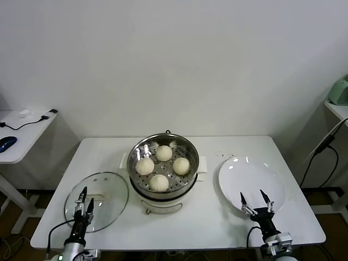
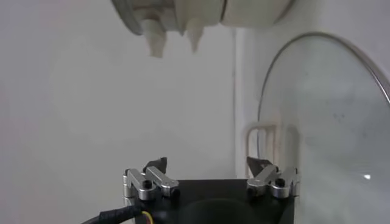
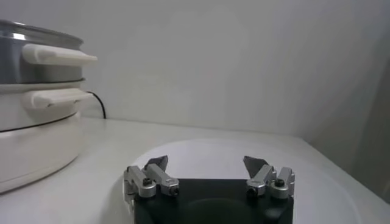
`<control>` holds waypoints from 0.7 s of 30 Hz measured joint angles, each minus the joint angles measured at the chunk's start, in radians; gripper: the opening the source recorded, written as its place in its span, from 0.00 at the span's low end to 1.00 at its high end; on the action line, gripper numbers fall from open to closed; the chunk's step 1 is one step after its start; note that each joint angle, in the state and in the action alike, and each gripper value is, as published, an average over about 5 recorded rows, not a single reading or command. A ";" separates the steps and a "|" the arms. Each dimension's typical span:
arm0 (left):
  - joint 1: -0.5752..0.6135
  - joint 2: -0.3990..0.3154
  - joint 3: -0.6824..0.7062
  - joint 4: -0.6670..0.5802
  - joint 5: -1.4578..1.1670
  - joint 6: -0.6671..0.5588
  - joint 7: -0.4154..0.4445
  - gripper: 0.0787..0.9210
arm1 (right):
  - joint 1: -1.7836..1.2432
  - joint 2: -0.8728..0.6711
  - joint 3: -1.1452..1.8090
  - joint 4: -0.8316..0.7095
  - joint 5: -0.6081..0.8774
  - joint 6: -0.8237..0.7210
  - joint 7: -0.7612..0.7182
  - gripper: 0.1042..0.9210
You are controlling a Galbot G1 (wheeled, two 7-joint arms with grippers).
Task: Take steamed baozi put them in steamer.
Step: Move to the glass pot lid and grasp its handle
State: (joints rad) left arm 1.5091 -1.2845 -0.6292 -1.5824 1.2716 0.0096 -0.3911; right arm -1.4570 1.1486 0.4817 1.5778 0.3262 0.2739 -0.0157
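Several cream-white steamed baozi (image 1: 163, 153) lie on the perforated tray inside the shiny round steamer (image 1: 140, 148) at the table's middle; its side shows in the right wrist view (image 3: 30, 67). My left gripper (image 1: 84, 197) hangs open over the glass lid (image 1: 111, 187) at the front left, holding nothing. My right gripper (image 1: 256, 201) stands open over the near edge of the flat white plate (image 1: 244, 174), also with nothing in it. In the wrist views both grippers, left (image 2: 208, 165) and right (image 3: 207, 162), have their jaws spread wide.
The glass lid (image 2: 329, 122) lies flat on the white table (image 1: 217, 223), left of the steamer's white base (image 1: 157, 206). A side desk with a mouse (image 1: 6, 142) stands far left; cables hang at the right edge.
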 measured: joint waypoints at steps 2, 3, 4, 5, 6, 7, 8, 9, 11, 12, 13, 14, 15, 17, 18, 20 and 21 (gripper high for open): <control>-0.016 0.002 0.004 0.021 0.007 0.005 0.000 0.88 | -0.005 0.002 0.004 0.009 -0.001 -0.003 0.003 0.88; -0.024 0.003 0.005 0.030 0.009 0.007 0.000 0.88 | -0.008 0.003 0.006 0.013 -0.002 -0.004 0.005 0.88; -0.032 0.004 0.007 0.040 0.011 0.010 0.000 0.88 | -0.011 0.004 0.008 0.018 -0.003 -0.005 0.007 0.88; -0.040 0.006 0.009 0.048 0.013 0.012 0.000 0.88 | -0.014 0.005 0.009 0.022 -0.004 -0.007 0.008 0.88; -0.048 0.008 0.011 0.056 0.014 0.014 0.001 0.88 | -0.017 0.006 0.010 0.026 -0.005 -0.008 0.009 0.88; -0.057 0.010 0.013 0.065 0.015 0.017 0.001 0.88 | -0.020 0.006 0.011 0.031 -0.005 -0.009 0.010 0.88; -0.065 0.012 0.015 0.073 0.015 0.019 0.002 0.88 | -0.022 0.007 0.012 0.034 -0.006 -0.009 0.012 0.88; -0.074 0.014 0.017 0.082 0.015 0.021 0.002 0.88 | -0.024 0.008 0.013 0.038 -0.006 -0.010 0.012 0.88; -0.091 0.018 0.020 0.099 0.013 0.025 0.002 0.88 | -0.027 0.009 0.016 0.044 -0.007 -0.010 0.014 0.88; -0.099 0.018 0.020 0.107 0.012 0.027 0.002 0.88 | -0.028 0.010 0.017 0.047 -0.008 -0.010 0.015 0.88; -0.107 0.019 0.021 0.114 0.011 0.029 0.002 0.88 | -0.029 0.011 0.017 0.048 -0.009 -0.010 0.015 0.88; -0.115 0.019 0.022 0.122 0.010 0.032 0.002 0.88 | -0.030 0.012 0.018 0.050 -0.010 -0.010 0.016 0.88; -0.123 0.019 0.023 0.129 0.008 0.035 0.002 0.88 | -0.031 0.013 0.018 0.051 -0.010 -0.010 0.016 0.88; -0.136 0.020 0.024 0.145 0.005 0.041 0.001 0.88 | -0.033 0.014 0.018 0.053 -0.012 -0.010 0.016 0.88; -0.141 0.020 0.025 0.152 0.003 0.044 0.000 0.87 | -0.034 0.014 0.018 0.054 -0.012 -0.010 0.016 0.88; -0.148 0.019 0.027 0.165 -0.001 0.048 -0.002 0.84 | -0.034 0.015 0.018 0.055 -0.013 -0.010 0.017 0.88; -0.151 0.018 0.028 0.171 -0.003 0.049 -0.003 0.82 | -0.034 0.015 0.018 0.055 -0.013 -0.010 0.017 0.88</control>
State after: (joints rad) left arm 1.3583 -1.2664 -0.6017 -1.4118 1.2687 0.0589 -0.3945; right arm -1.4910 1.1632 0.4999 1.6329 0.3134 0.2636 0.0011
